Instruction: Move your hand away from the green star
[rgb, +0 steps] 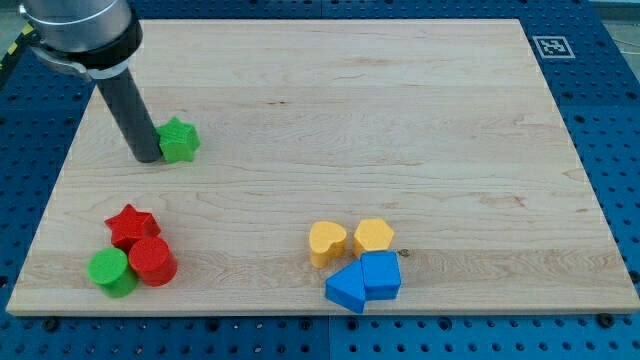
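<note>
While my tip (147, 158) rests on the wooden board (400, 120) at the view's upper left, it sits right against the left side of the green star (179, 140), touching it or very nearly so; the rod leans up and to the view's left toward the arm's grey collar. That closeness is the whole point of the job: the star lies alone near the board's left edge, well apart from every other block, and I am to draw clear of it without carrying it along. Since the rod has no fingers at all, there is nothing to spread or close and nothing is held; it is a bare stick standing beside the star. Because the star is on the tip's right, I judge that a retreat toward the view's left or bottom would leave it undisturbed, whereas any drift to the right would shove it. Down at the view's lower left a red star (131, 225), a red cylinder (153, 261) and a green cylinder (111, 271) huddle together, touching. Near the bottom centre a yellow heart (326, 241) and a yellow hexagon (373, 236) sit above two blue blocks (364, 281), whose shapes I cannot make out surely.
</note>
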